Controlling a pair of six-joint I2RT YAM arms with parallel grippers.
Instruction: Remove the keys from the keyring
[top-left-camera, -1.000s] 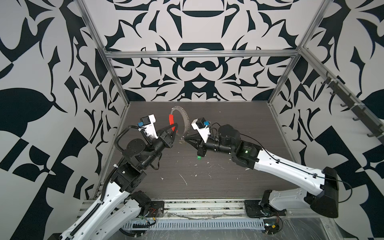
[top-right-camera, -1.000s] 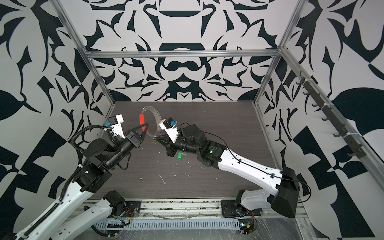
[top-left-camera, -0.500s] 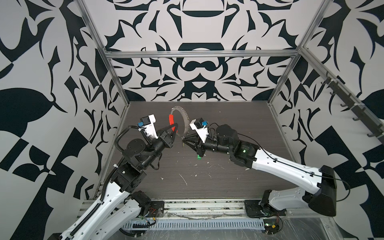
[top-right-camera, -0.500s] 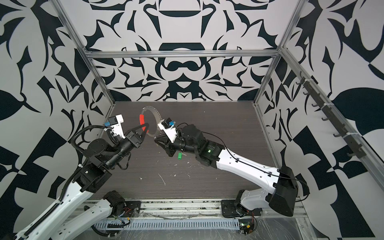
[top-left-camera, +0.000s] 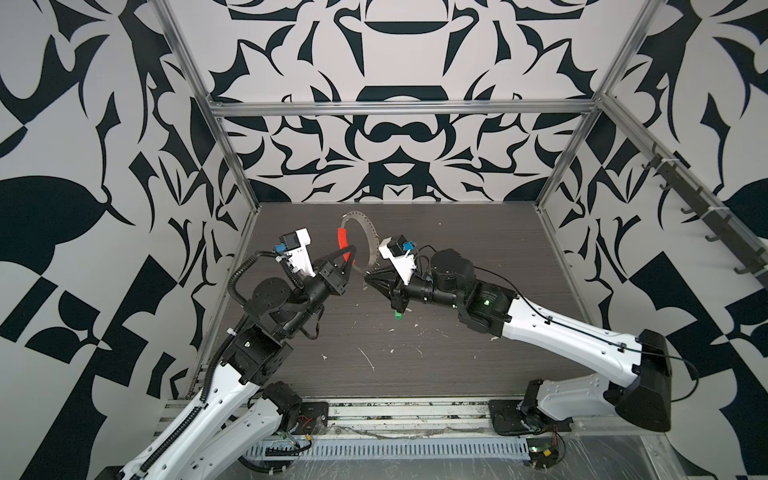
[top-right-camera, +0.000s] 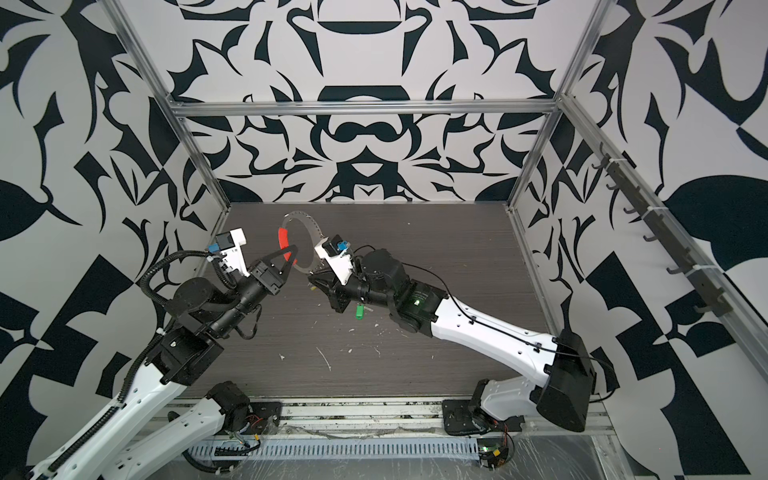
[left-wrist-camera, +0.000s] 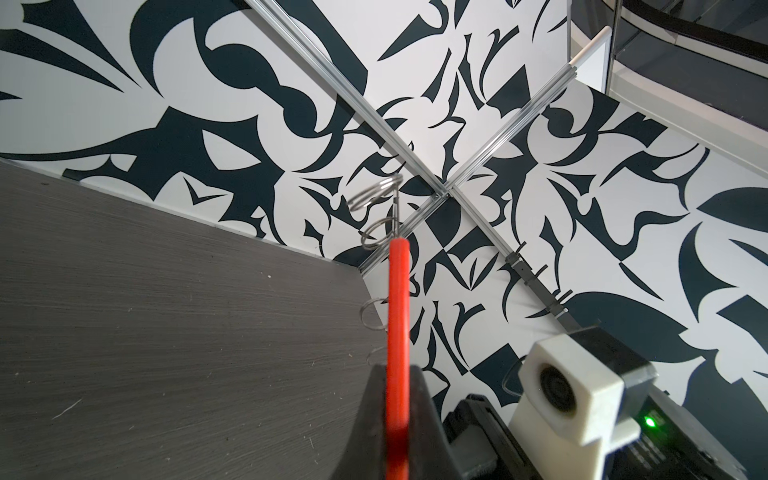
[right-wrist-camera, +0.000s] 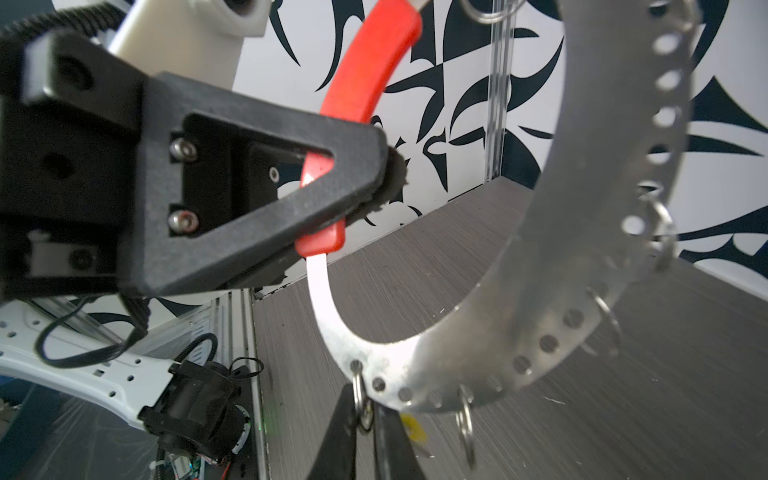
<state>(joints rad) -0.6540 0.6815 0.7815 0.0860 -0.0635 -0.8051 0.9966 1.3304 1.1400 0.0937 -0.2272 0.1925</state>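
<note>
bracing the keyring (right-wrist-camera: 573, 257) clear of the table (top-left-camera: 457, 365), we clamp its red sleeve (top-left-camera: 341, 241) in the left gripper (top-left-camera: 352, 257); the green key (top-left-camera: 398, 316) lies below. the right gripper (right-wrist-camera: 365, 432) pinches a small ring (right-wrist-camera: 360, 399) on the band, yellow key (right-wrist-camera: 414, 428) just beside, so we ease it off without tugging.

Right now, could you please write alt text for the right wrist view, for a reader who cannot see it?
The left gripper clamps the keyring, a perforated metal band, by its red sleeve above a dark table. In the foreground the right gripper pinches a small silver ring hanging from the band, a yellow tag just behind.
</note>
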